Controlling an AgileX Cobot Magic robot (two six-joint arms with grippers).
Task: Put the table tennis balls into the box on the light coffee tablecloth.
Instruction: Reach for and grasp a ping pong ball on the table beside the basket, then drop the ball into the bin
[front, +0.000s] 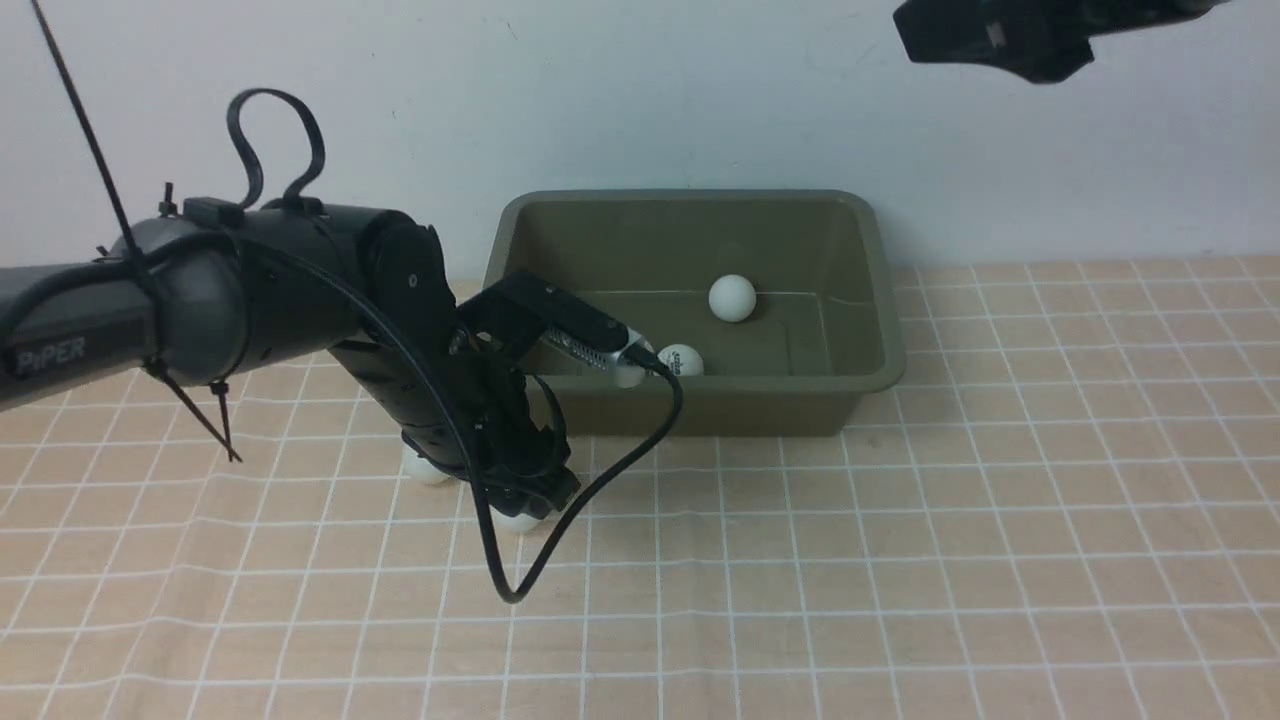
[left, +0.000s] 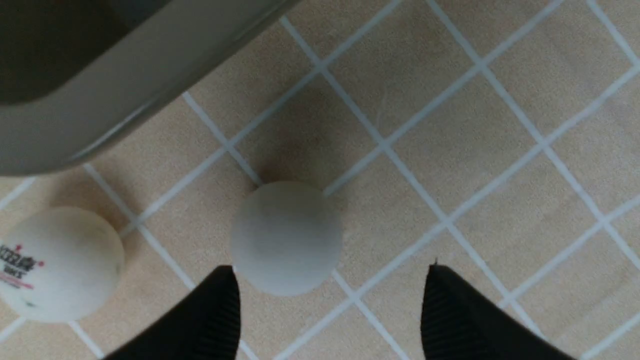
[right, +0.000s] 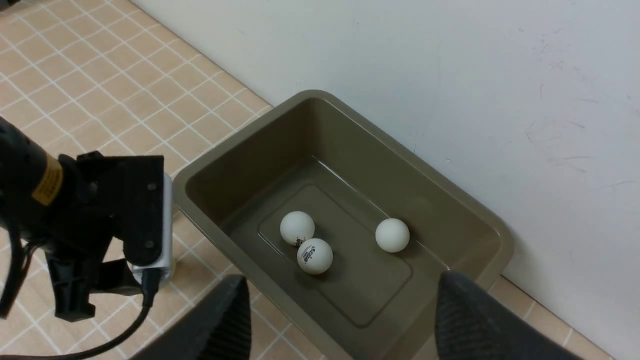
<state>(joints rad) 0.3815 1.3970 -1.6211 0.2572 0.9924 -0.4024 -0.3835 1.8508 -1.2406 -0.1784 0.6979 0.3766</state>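
Observation:
The olive box (front: 700, 408) stands at the back of the light coffee tablecloth (front: 900, 560), against the wall. Three white table tennis balls lie in it (right: 392, 234), (right: 314, 255), (right: 297, 227). Two more rest on the cloth in front of the box's left end: a plain one (left: 286, 237) and a logo-printed one (left: 57, 265). My left gripper (left: 330, 267) hangs low over the cloth, open, with the plain ball just ahead of the jaws, close to one fingertip (left: 225, 285). High above the box, my right gripper (right: 340, 277) is open and holds nothing.
The left arm (front: 300, 300), its wrist camera and a looping black cable (front: 560, 530) hide part of the box's front left corner and most of the two loose balls in the front view. A white wall (front: 700, 90) rises right behind the box.

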